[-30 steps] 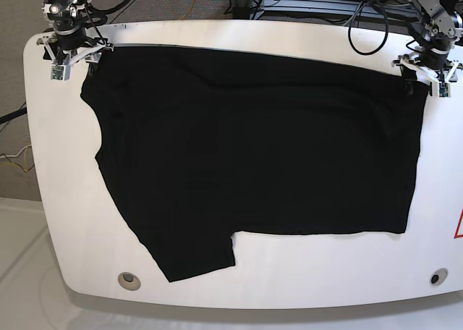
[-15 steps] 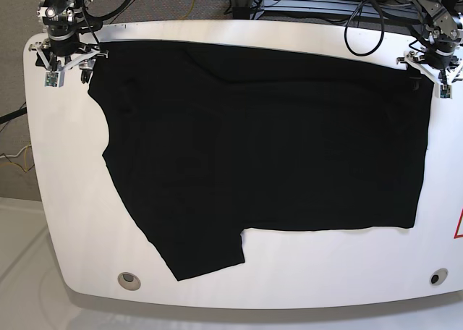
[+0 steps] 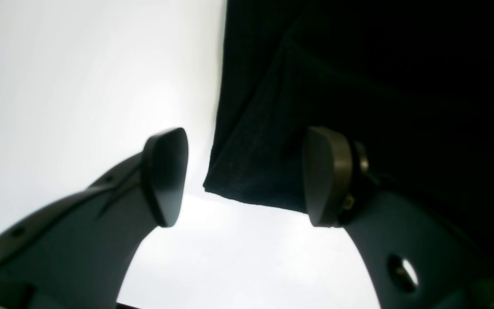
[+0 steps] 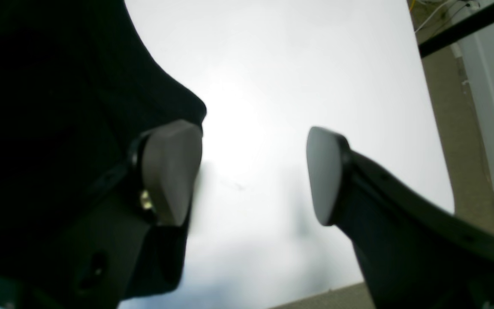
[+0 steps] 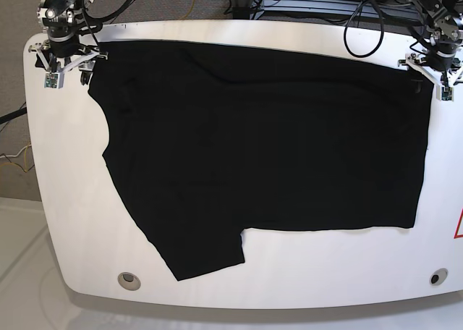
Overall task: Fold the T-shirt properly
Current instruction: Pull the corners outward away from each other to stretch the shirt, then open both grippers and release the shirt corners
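Nearest the camera, a bare strip of the white table [image 5: 289,272] ran along the front edge, smooth and glossy, with rounded corners. On it lay the shirt [image 5: 275,142], matte black cloth spread flat and covering most of the tabletop. One sleeve pointed toward the front left as a blunt flap; the rest formed a broad rectangle with a straight front hem.

At the far edge, the right gripper [image 5: 64,55] sat at the shirt's far-left corner and the left gripper [image 5: 432,71] at its far-right corner.

Compared with a second earlier, the whole shirt lay slightly further back and flatter, its far edge still short of the table's rear rim. Both grippers had their jaws apart, holding nothing: the left wrist view showed the left gripper's rounded dark pads straddling a hemmed, finely knit corner; the right wrist view showed cloth beside one pad only.

This suggested the spreading step was finished and folding not yet begun.
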### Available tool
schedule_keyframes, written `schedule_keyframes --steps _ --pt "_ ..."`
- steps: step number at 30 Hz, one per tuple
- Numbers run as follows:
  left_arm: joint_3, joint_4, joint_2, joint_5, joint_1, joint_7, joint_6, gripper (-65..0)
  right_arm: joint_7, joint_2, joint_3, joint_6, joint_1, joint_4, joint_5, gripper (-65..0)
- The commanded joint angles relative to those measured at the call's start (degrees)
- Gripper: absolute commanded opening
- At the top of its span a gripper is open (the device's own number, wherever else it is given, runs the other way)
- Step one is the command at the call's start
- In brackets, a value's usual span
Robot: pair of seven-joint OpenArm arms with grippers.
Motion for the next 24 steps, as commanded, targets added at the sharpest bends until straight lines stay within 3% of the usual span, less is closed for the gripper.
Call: schedule_keyframes --steps 1,24 --pt "-0.16 1.06 -0.06 -0.8 -1.32 -1.18 0.34 -25.8 1.21 0.64 0.27 -0.27 0.17 1.19 0.49 -24.9" --pt "-0.25 3.69 0.82 -0.8 -4.75 -1.18 0.34 -25.8 1.21 0.64 0.18 -0.27 0.26 1.19 0.67 -24.9"
